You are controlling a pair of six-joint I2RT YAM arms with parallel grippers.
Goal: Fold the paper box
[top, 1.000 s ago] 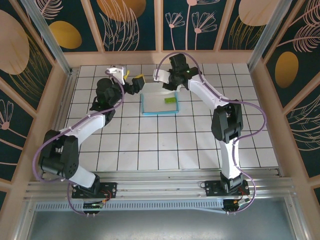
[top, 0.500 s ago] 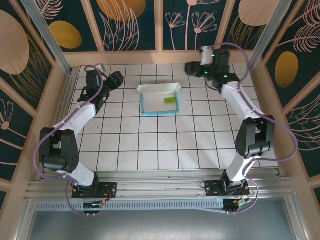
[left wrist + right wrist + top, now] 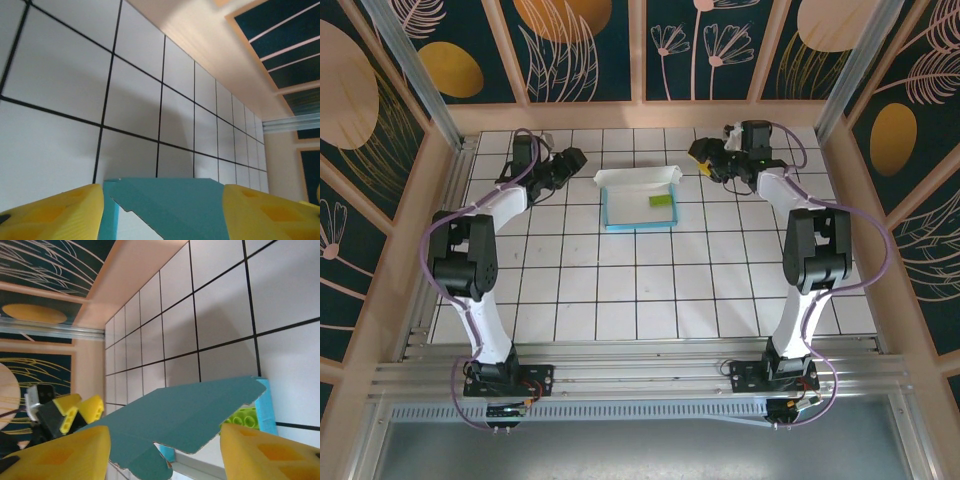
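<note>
The shallow paper box point(image 3: 632, 212) of thin teal-and-white card sits on the white tiled surface point(image 3: 620, 290) in the upper middle of the top view. Its long white flap point(image 3: 638, 179) stands up along the far side. A small yellow-green piece point(image 3: 660, 200) lies inside it. The left pincer point(image 3: 574, 159) is near the flap's left end and the right pincer point(image 3: 700, 153) near its right end. Both are clear of the card, with yellow fingers point(image 3: 50, 210) spread and pinching nothing.
</note>
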